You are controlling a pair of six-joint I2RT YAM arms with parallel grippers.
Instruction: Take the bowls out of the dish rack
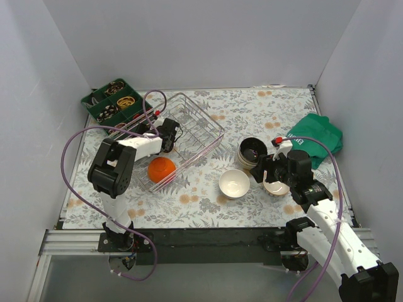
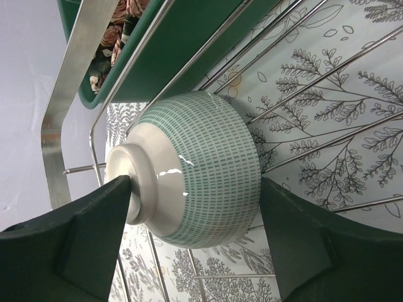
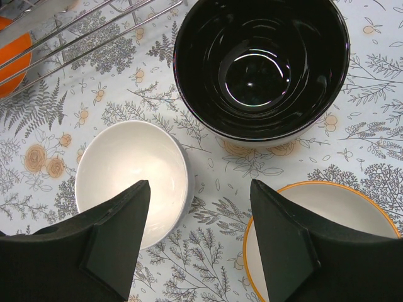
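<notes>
Your right end effector (image 3: 198,185) hangs wide open over the counter (image 3: 56,132), gripping nothing. A white bowl (image 3: 129,170) sits under its left finger, an orange-rimmed bowl (image 3: 334,211) under its right finger, and a black bowl (image 3: 261,63) just ahead. Your left end effector (image 2: 195,184) is inside the dish rack (image 2: 63,94), closing on a green-dotted bowl (image 2: 214,151) that lies on its side. One finger is at the foot and the other at the rim. In front of it, an orange bowl (image 1: 162,168) lies in the rack. Beyond the wires is a green tray (image 2: 176,38).
</notes>
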